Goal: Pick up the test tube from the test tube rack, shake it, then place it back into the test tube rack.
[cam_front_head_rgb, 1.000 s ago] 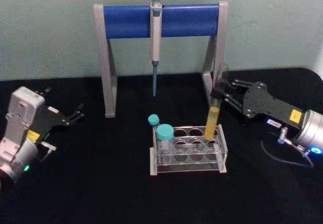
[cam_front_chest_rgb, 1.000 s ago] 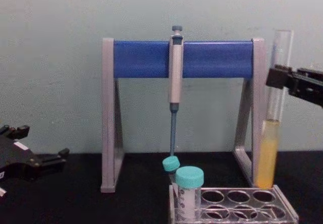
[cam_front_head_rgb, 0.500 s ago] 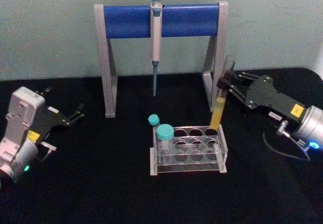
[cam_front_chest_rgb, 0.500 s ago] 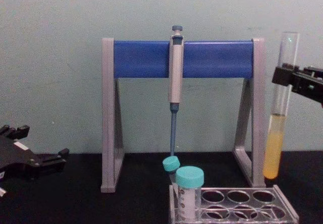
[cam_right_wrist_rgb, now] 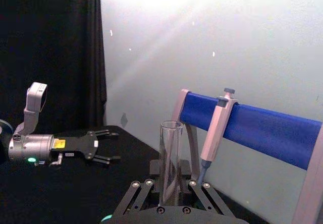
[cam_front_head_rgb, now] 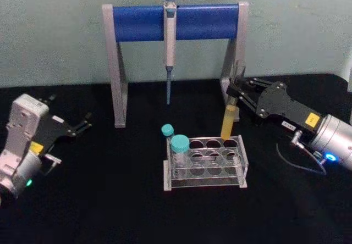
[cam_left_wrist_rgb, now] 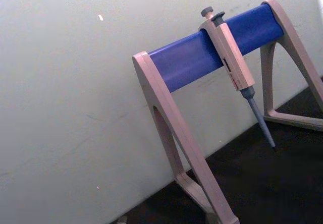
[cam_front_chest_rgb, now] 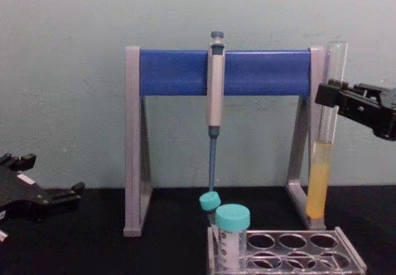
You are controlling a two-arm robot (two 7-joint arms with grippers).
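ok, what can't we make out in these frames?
- Chest view: test tube rack front cut off by the bottom edge; right tool body cut off by the right edge.
- Right wrist view: test tube lower part hidden behind the tool's own body.
- Head view: tube's clear top lost against the stand leg.

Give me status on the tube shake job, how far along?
Pick-up looks done: the right gripper is shut on the test tube, its bottom clear above the test tube rack. In hand: the held-aloft phase where shaking belongs. Left: lowering it into a rack hole. The left gripper is parked open at the left.
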